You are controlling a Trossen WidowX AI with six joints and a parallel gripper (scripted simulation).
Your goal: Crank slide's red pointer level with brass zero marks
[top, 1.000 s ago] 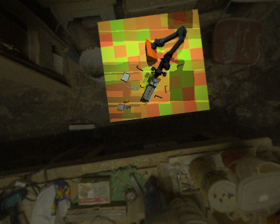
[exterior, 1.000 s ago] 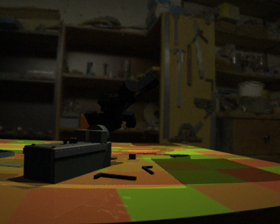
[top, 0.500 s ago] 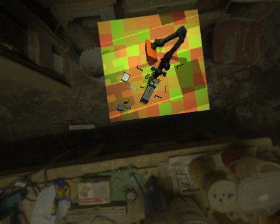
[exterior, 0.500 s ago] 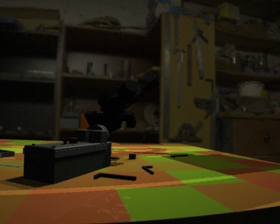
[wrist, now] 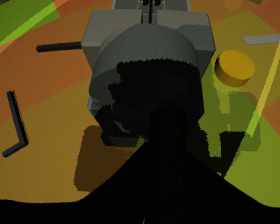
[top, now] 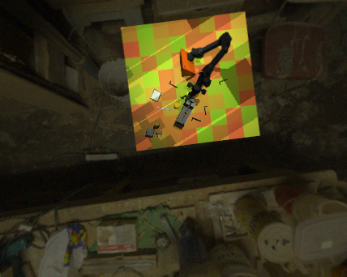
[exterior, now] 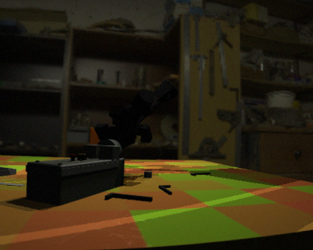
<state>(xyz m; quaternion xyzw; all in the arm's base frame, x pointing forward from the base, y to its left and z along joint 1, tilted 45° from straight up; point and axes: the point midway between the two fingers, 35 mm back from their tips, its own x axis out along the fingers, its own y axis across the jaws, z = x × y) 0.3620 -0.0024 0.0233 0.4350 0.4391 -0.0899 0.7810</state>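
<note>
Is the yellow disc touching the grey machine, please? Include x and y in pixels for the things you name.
No, a strip of table shows between the yellow disc [top: 177,105] [wrist: 234,68] and the machine [top: 184,116] [wrist: 108,30].

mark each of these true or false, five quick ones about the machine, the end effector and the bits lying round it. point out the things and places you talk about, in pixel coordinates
1. The yellow disc [wrist: 234,68] lies apart from the machine [top: 185,115] [exterior: 75,179]. True.
2. The end effector is open and away from the machine. False: it is shut on something at the machine's crank end.
3. The orange block [top: 187,64] is on the checkered table top [top: 244,127] [exterior: 209,234]. True.
4. The white square [top: 156,95] lies on top of the machine. False: it lies on the table top, off the machine.
5. The machine is lying across the orange block. False: they stand apart.
</note>
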